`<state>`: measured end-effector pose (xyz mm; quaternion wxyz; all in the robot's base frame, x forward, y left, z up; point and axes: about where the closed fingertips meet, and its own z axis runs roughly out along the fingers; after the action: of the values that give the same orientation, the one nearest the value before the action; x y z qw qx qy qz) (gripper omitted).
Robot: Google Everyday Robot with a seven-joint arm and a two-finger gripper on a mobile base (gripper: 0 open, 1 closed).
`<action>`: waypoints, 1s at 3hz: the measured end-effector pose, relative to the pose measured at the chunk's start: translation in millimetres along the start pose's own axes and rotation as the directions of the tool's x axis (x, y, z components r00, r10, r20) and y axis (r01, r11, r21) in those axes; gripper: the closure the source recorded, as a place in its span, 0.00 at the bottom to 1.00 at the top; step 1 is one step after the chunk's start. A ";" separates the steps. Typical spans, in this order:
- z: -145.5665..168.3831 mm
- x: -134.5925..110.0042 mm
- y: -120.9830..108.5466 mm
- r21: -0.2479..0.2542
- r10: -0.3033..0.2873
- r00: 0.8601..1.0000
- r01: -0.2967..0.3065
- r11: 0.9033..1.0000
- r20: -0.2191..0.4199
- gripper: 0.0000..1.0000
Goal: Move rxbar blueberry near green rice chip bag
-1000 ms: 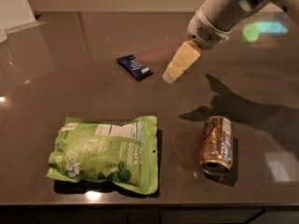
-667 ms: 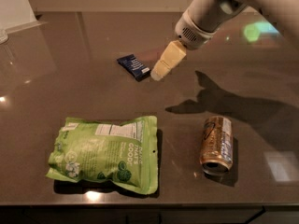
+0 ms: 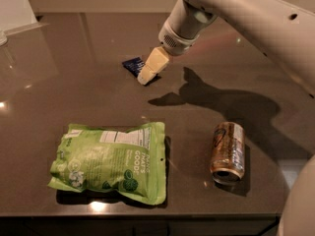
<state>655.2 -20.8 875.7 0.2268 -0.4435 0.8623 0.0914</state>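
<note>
1. Evidently the hand (image 3: 145,75) has swung left and down over the last second. It now sits at the right end of the rxbar blueberry (image 3: 132,64), covering part of it.
2. Judgement: approach still under way, grasp not yet begun, no carry yet.
3. Bar unmoved, flat on the far middle of the table (image 3: 74,97), well apart from the green rice chip bag (image 3: 110,163) at near left.
4. Hand state: open. No contact with the wrapper yet; nothing is lifted.
</note>
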 end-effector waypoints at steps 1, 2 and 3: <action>25.9 -12.7 -1.1 0.008 0.030 0.999 -0.030 1.000 -0.016 0.00; 46.5 -22.1 -1.0 0.013 0.047 0.998 -0.047 0.999 -0.031 0.00; 64.9 -25.6 -3.3 0.016 0.065 0.997 -0.064 0.998 -0.051 0.00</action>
<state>690.8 19.1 830.7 0.2046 -0.4160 0.8824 0.0809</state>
